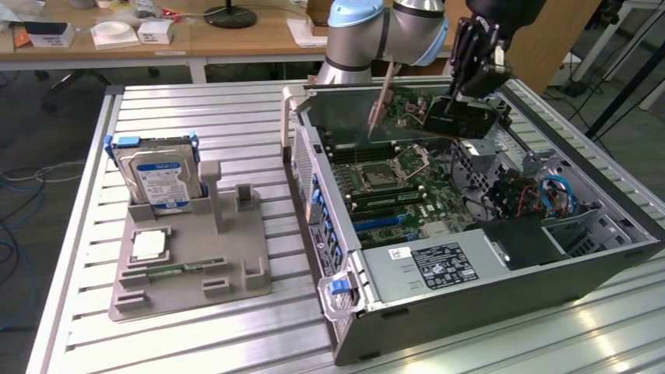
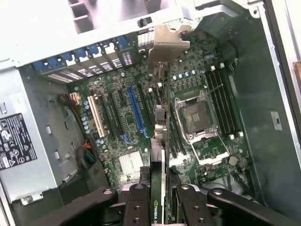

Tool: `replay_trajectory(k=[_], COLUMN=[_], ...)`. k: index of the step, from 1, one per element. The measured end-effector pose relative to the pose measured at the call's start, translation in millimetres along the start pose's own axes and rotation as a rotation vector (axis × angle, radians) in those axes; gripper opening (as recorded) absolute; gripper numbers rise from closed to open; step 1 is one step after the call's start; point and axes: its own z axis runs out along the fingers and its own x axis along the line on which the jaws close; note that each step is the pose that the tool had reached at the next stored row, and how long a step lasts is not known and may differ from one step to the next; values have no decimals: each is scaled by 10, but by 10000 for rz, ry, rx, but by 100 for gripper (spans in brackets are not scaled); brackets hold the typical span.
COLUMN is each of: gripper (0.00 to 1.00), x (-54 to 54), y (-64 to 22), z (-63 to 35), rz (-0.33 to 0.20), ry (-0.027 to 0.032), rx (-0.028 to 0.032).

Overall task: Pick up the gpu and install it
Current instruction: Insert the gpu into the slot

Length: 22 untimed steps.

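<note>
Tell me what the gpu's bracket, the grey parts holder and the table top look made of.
The gpu bracket looks bare metal: pale, dull sheen. The parts holder is probably plastic: matte uniform grey, moulded posts. The table top is likely aluminium: silvery ribbed slats with glare.

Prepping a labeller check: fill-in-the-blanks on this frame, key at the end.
1. The tool is shut on the ____.
2. The hard drive stands upright in a gray holder on the exterior view's ____.
3. The held part hangs over the motherboard of the open ____.
Missing words: graphics card; left; computer case.
</note>
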Motion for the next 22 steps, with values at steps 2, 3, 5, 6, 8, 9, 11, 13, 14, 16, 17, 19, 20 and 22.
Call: replay_trajectory(k=[2,3,5,6,8,9,11,13,14,16,17,19,20,22], gripper=[26,26,26,26,26,26,26,26,26,26,26,26,26,26], x=[0,0,0,-1,-1,-1,-1,-1,-2,-2,-2,-2,-3,-3], y=[-1,-1,-1,-1,-2,-3,-3,-4,-4,-5,-6,-7,-7,-8], z=[0,0,0,0,0,0,0,0,0,0,0,0,0,0], rz=[-235,-358,-588,-701,-927,-1039,-1268,-1494,-1606,-1828,-1941,-2162,-2278,-2478], ry=[6,10,16,19,25,28,34,40,44,50,53,59,62,67], rx=[-7,-11,-18,-21,-28,-31,-37,-44,-48,-55,-58,-64,-68,-73])
